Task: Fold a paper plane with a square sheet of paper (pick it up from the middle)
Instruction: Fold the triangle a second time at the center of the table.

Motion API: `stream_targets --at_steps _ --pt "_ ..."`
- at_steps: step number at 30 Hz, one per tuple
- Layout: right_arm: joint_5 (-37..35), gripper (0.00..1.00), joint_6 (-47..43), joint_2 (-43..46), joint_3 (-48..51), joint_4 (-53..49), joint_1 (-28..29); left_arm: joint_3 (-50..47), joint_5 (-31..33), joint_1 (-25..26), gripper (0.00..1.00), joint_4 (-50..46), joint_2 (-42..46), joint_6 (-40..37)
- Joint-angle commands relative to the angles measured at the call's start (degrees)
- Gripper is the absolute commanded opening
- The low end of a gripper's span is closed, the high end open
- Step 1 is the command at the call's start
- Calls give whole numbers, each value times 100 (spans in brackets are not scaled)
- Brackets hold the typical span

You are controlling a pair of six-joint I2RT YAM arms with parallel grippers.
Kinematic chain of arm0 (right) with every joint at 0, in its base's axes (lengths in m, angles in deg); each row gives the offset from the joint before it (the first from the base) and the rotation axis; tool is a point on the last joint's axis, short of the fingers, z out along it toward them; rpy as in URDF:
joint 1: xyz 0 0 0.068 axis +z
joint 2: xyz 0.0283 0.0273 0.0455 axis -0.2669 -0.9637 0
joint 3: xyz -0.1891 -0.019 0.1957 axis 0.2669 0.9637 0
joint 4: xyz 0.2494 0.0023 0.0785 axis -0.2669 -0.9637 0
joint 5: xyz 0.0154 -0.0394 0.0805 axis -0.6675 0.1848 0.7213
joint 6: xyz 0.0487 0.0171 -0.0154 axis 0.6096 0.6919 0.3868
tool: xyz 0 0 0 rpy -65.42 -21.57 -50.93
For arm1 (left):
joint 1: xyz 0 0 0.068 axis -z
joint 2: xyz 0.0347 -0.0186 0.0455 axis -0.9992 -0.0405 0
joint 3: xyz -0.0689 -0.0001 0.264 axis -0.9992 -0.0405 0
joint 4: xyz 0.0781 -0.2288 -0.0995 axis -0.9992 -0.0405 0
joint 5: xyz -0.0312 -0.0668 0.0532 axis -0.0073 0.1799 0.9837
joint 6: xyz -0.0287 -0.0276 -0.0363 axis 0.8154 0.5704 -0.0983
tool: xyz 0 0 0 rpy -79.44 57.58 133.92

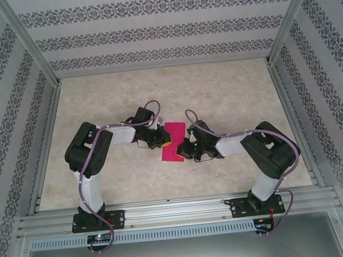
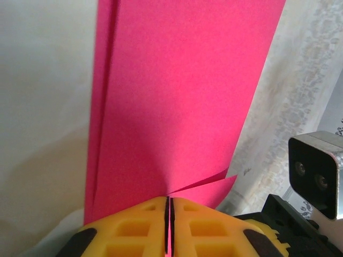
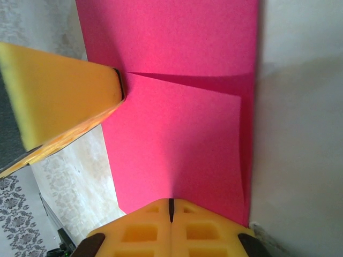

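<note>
While the left claw rests at the flap's corner on the thin folded magenta-pink paper sheet, the right claw is at the near short end. Its long axis runs away from the arm bases.

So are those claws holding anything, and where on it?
Yes: the folded magenta-pink sheet of paper. The left gripper is at the flap's corner, the right gripper at the near short end.

A: Top cam, centre: paper too small to read any folds. Its left & right edges tuck under the left gripper and right gripper.
B: Left wrist cam?
A: Paper runs off frame top; btm edge hidden behind yellow fingers, btm centre.
B: Right wrist?
A: Cut off at top too; btm edge behind fingers.
</note>
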Motion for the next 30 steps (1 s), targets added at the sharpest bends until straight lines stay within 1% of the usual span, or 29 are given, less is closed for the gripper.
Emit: stream_targets --at_steps 1,4,9,12,19,24,30 --pt "-223 3 58 -75 173 -287 54 180 335 32 16 -721 331 -370" --pt "-216 3 55 -113 151 -280 58 183 294 102 17 -813 523 -407" --pt "-224 3 56 -105 151 -292 63 -120 194 204 12 -464 614 -168" --pt "-236 3 53 -100 160 -331 64 -197 38 310 11 -200 547 -44" --pt "-231 2 54 -154 151 -332 63 -234 66 492 9 -45 254 84" --pt "-288 1 16 -157 158 -515 63 -164 486 483 8 -331 136 30" --pt "-314 0 -60 -202 126 -728 58 -276 604 416 8 -213 30 45"
